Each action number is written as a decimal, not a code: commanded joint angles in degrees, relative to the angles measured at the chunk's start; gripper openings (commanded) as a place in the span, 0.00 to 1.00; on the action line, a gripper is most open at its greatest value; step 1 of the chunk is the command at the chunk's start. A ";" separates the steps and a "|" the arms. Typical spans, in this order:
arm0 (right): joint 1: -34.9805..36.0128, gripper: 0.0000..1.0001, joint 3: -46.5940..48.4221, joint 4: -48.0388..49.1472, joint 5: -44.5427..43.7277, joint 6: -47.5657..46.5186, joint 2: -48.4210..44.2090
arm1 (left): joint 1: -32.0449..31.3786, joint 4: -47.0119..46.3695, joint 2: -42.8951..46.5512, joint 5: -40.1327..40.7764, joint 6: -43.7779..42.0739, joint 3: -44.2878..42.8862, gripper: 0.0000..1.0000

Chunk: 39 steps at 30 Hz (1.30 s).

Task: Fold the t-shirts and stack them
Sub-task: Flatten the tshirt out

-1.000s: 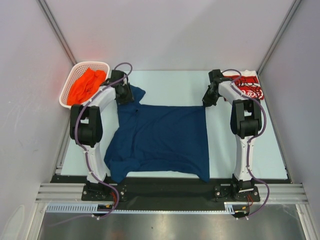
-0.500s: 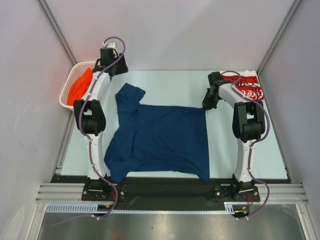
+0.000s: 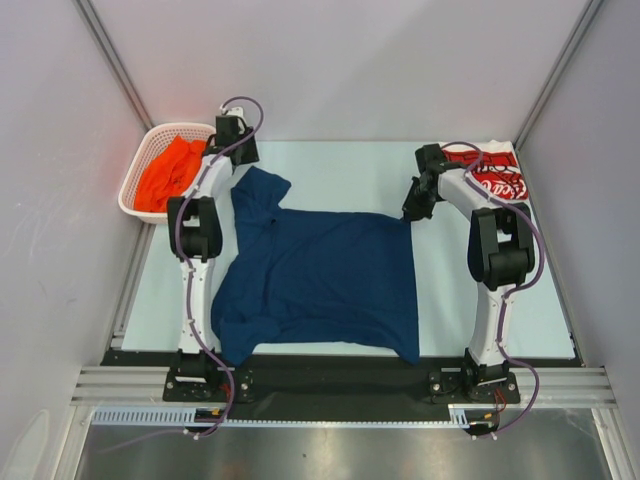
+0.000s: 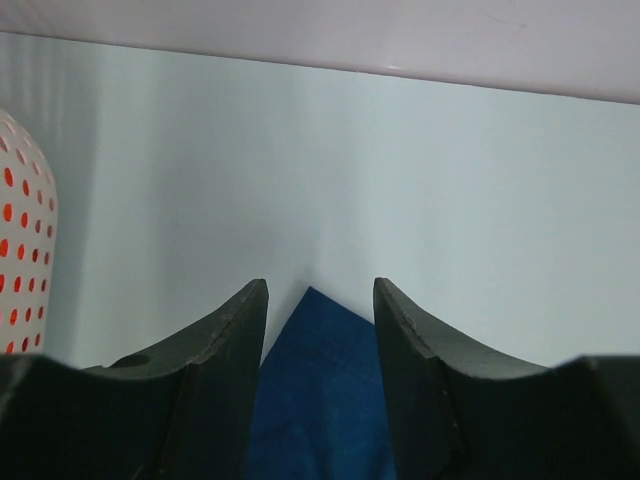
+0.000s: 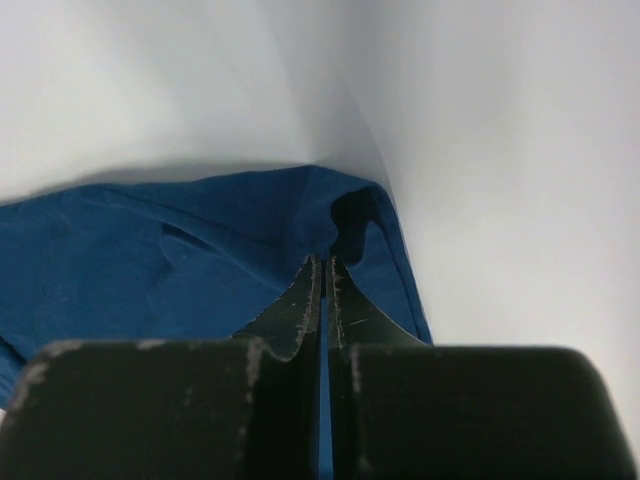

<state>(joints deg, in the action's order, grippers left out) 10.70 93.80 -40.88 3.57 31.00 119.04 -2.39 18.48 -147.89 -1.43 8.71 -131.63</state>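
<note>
Apparently mid-spread: pinched corner of navy shirt (image 3: 320,285) tight in right gripper (image 5: 324,262), hung left gripper (image 4: 320,290) half-open over the sleeve (image 4: 322,400), needing a grasp next.

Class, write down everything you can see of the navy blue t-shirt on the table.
The navy t-shirt is soft, plain dark-blue cloth, spread nearly flat and lightly wrinkled on the pale table, no print showing. Its sleeves lie to the left, one reaching far-left. The right gripper is shut on its far right corner; the left gripper, jaws apart, hangs over the far sleeve's tip.
</note>
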 commanded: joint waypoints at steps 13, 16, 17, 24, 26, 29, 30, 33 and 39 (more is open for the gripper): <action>0.99 0.00 -5.90 3.09 1.87 1.43 -6.89 | 0.81 12.37 -4.42 3.19 11.76 -10.66 0.53; 0.99 0.00 -8.01 3.70 2.14 1.78 -8.47 | 0.72 12.46 -5.38 3.53 13.70 -11.19 0.52; 0.90 0.00 -8.45 3.88 2.31 1.87 -9.26 | 0.98 13.15 -5.91 2.93 15.27 -11.54 0.52; -0.24 0.00 -8.37 3.09 3.11 2.22 -11.02 | 4.13 19.22 -7.58 -4.87 28.27 -11.37 0.44; -0.76 0.00 -8.63 3.09 3.19 2.22 -11.46 | 5.03 19.66 -7.23 -9.27 33.10 -7.25 0.33; -1.90 0.00 -9.42 2.56 4.16 2.39 -12.08 | 4.16 19.58 -4.43 -9.65 33.92 -1.01 0.31; -2.17 0.00 -10.21 2.39 4.25 2.39 -12.34 | 3.89 19.14 -1.90 -9.12 33.66 0.83 0.30; -3.40 0.00 -12.32 2.74 4.16 1.87 -14.88 | 3.54 20.10 -0.03 -10.16 33.04 6.12 0.29; -4.81 0.00 -15.05 0.46 4.78 -0.24 -18.93 | 2.92 21.17 6.55 -7.11 29.18 13.66 0.05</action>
<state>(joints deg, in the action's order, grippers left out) 6.42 79.44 -39.07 8.08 32.36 104.25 1.02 32.88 -144.66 -11.57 40.12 -123.61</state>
